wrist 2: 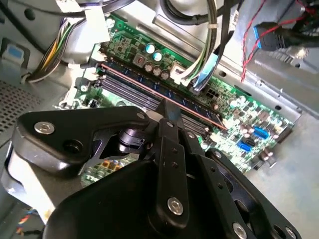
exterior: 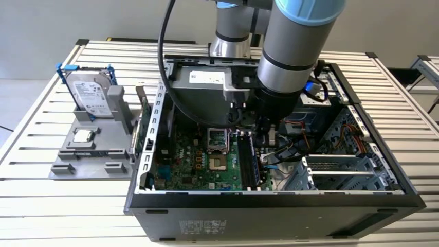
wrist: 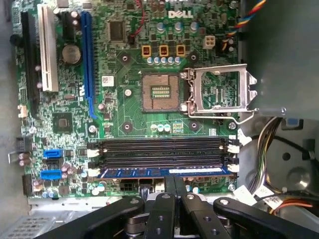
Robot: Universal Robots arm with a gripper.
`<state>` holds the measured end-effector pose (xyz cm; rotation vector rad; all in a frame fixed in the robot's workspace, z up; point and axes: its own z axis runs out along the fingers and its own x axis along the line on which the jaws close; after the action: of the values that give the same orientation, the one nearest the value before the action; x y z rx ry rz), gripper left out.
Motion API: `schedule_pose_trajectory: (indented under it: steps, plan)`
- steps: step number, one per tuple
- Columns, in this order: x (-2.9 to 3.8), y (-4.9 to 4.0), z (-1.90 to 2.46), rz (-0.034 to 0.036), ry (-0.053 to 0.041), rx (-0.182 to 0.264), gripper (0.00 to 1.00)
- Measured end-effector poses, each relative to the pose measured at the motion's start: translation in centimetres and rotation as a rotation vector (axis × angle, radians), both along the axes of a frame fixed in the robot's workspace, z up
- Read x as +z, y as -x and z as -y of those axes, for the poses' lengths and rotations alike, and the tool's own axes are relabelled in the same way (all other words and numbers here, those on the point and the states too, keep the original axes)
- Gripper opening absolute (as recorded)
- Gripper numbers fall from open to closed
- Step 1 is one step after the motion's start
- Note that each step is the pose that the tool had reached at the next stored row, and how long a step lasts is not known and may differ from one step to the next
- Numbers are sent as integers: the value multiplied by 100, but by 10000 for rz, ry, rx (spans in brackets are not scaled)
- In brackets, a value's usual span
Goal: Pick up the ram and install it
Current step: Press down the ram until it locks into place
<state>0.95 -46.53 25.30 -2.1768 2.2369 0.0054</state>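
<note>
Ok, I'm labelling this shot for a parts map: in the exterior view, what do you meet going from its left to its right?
Hard drive → grey fixture tray → computer case's near wall, with the arm reaching into the case.

One hard drive [exterior: 91,95] – one processor chip [exterior: 83,136] – one computer case [exterior: 274,206] – four memory slots [wrist: 159,145].

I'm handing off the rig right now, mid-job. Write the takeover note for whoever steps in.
End effector: fingers shut, holding nothing, tips at the top edge of the ram, inside the computer case.
Ram: standing in the motherboard memory slot nearest the end effector.
Done: pick-up, and placing it in the slot.
Left: confirm it is fully seated. I cannot tell whether the slot latches are closed.
</note>
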Motion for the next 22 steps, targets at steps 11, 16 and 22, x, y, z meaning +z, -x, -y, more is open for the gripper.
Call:
schedule_pose_trajectory:
  steps: [11, 16, 22]
  plan:
    - [-15, -10, 0, -9, -1, 172, 0]
    - [-80, -14, -1, -14, 5, 35, 0]
    - [-161, -15, -2, -14, 5, 14, 0]
